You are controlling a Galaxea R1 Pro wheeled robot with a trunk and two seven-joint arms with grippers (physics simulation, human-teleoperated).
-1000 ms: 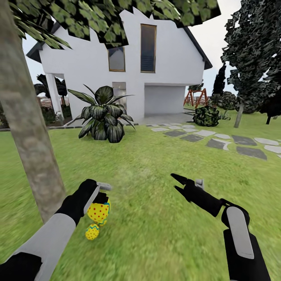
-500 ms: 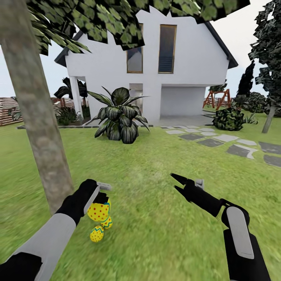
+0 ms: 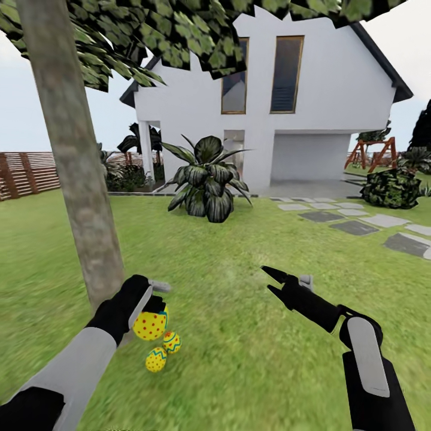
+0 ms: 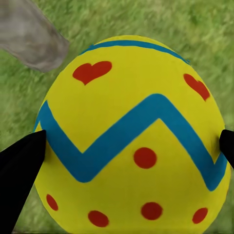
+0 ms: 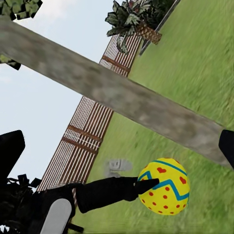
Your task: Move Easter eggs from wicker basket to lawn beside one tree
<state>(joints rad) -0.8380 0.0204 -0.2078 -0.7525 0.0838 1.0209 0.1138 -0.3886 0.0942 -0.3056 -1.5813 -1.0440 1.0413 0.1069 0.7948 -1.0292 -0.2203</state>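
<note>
My left gripper [image 3: 154,306] is shut on a yellow Easter egg [image 3: 149,325] with blue zigzag bands and red marks, held well above the lawn [image 3: 227,359]. In the left wrist view that egg [image 4: 131,141] sits between the two black fingers [image 4: 19,170]. Two more eggs [image 3: 172,342] [image 3: 156,360] lie on the grass right under it, close to the base of the pale tree trunk [image 3: 78,179]. The right wrist view shows the held egg [image 5: 163,186] and the trunk [image 5: 122,97]. My right gripper [image 3: 272,282] hangs open over the grass. The wicker basket is out of view.
A white house [image 3: 269,120] stands ahead with a broad-leaved dark plant [image 3: 206,185] in front. Grey stepping stones [image 3: 359,227] run at the right. A brown slat fence [image 3: 30,173] closes the left side. Open grass lies between my arms.
The camera has turned left, so house, plant and trunk have slid right in the picture. A second egg on the grass has come out from behind the held one. Both arms keep their pose.
</note>
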